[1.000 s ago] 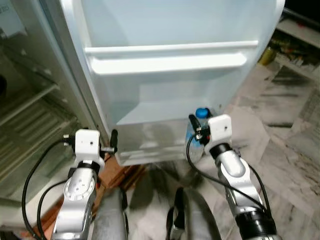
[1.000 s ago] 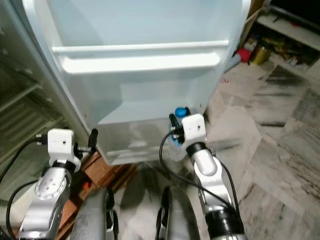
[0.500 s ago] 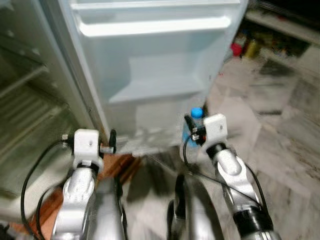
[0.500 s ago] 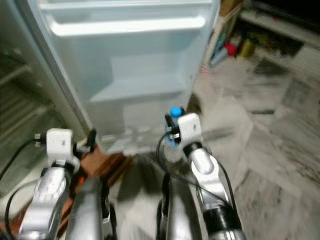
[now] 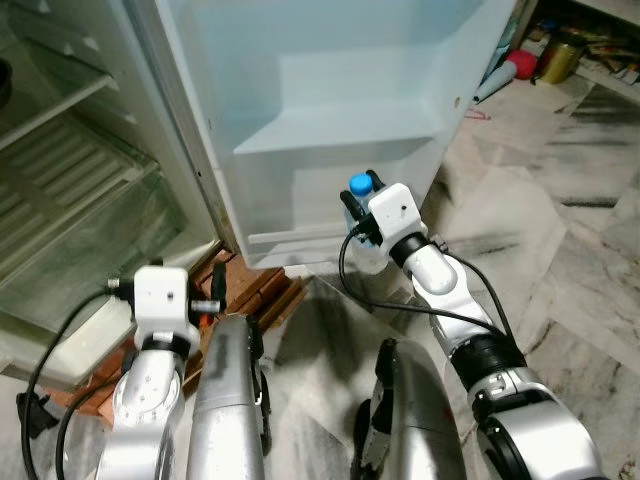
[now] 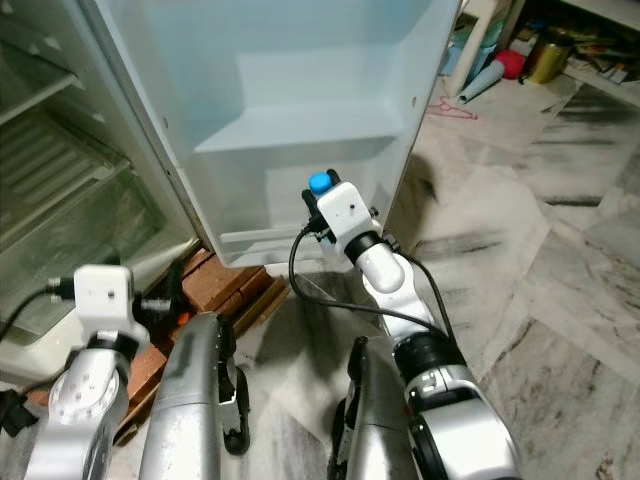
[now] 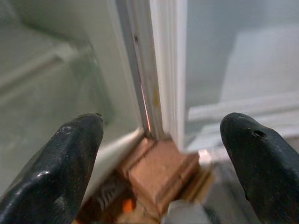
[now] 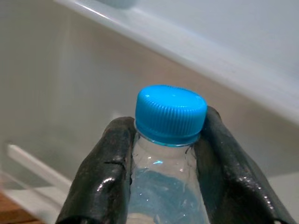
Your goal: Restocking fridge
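Note:
My right gripper (image 5: 358,210) is shut on a clear water bottle (image 8: 169,186) with a blue cap (image 5: 359,184), held upright by its neck in front of the lowest shelf of the open fridge door (image 5: 330,90). In the right wrist view both black fingers (image 8: 100,177) clasp the bottle just under the cap (image 8: 171,113). My left gripper (image 5: 218,290) hangs low by the fridge's bottom corner. In the left wrist view its fingers (image 7: 60,163) stand wide apart with nothing between them, facing the door hinge edge.
The fridge interior (image 5: 70,190) with glass shelves is at the left. Red bricks (image 5: 255,285) prop up the fridge's base. Marble floor (image 5: 560,250) spreads to the right, with a red-tipped object (image 5: 505,72) and jars by a low shelf at the far right.
The view has shifted, so the door now sits higher and farther back. The right gripper still holds the bottle, now in front of the door's lowest shelf.

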You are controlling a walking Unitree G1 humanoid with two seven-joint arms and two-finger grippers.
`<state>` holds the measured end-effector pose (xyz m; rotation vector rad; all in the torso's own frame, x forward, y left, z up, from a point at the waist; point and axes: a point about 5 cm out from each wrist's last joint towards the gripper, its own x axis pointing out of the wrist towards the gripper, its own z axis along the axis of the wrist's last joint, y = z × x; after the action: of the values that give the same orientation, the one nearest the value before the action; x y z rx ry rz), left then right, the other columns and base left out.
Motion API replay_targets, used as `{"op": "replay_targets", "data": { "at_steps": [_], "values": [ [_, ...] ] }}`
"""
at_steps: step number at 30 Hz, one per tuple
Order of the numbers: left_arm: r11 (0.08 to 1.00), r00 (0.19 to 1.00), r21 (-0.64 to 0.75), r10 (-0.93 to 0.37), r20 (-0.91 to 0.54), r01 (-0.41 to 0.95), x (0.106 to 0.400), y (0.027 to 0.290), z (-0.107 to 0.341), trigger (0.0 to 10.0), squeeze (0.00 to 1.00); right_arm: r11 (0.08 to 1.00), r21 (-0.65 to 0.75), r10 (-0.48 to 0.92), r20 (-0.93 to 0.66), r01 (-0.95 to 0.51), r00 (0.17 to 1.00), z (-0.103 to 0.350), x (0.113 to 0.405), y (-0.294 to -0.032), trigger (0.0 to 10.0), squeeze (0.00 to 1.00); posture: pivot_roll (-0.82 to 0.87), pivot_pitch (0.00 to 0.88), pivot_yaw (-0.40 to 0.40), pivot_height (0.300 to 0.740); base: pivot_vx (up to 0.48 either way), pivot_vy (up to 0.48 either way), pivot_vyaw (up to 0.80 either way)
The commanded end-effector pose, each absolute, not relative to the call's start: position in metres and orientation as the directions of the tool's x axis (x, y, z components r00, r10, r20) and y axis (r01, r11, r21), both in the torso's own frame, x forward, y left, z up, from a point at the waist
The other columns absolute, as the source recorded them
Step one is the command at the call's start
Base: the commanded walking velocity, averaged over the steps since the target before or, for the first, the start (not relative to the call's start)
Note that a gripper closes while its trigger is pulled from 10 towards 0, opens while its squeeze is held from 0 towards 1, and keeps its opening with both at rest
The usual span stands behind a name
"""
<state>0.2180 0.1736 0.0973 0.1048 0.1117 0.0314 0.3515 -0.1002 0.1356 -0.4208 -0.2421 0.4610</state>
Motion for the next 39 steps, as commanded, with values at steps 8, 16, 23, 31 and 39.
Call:
{"op": "replay_targets", "data": {
  "at_steps": [8, 16, 23, 31, 39],
  "values": [
    [0.992, 0.993, 0.127, 0.041, -0.112, -0.027, 0.202, 0.179, 0.112, 10.0, 0.0, 0.743, -0.569, 0.528, 0.173, -0.353, 0.831, 0.152, 0.364, -0.09, 10.0, 0.0, 0.23, 0.37, -0.008, 0.583, 0.0, 0.0, 0.0],
    [0.992, 0.986, 0.124, 0.054, -0.157, -0.035, 0.183, 0.18, 0.121, 10.0, 0.0, 0.608, -0.759, 0.617, 0.268, -0.233, 0.74, 0.173, 0.365, -0.072, 10.0, 0.0, 0.27, 0.445, 0.008, 0.583, 0.0, 0.0, 0.0],
    [0.992, 0.982, 0.119, 0.05, -0.183, -0.028, 0.172, 0.179, 0.127, 10.0, 0.0, 0.695, -0.692, 0.627, 0.451, -0.196, 0.635, 0.227, 0.368, -0.056, 10.0, 0.0, 0.28, 0.477, 0.01, 0.583, 0.0, 0.0, 0.0],
    [0.993, 0.979, 0.118, 0.054, -0.196, -0.031, 0.171, 0.18, 0.129, 10.0, 0.0, 0.702, -0.679, 0.673, 0.537, -0.212, 0.508, 0.256, 0.359, -0.044, 10.0, 0.0, 0.28, 0.484, 0.007, 0.583, 0.0, 0.0, 0.0],
    [0.993, 0.977, 0.112, 0.049, -0.209, -0.026, 0.171, 0.177, 0.13, 10.0, 0.0, 0.631, -0.763, 0.695, 0.477, -0.139, 0.537, 0.234, 0.361, -0.051, 10.0, 0.0, 0.29, 0.479, 0.01, 0.583, 0.0, 0.0, 0.0]
  ]
}}
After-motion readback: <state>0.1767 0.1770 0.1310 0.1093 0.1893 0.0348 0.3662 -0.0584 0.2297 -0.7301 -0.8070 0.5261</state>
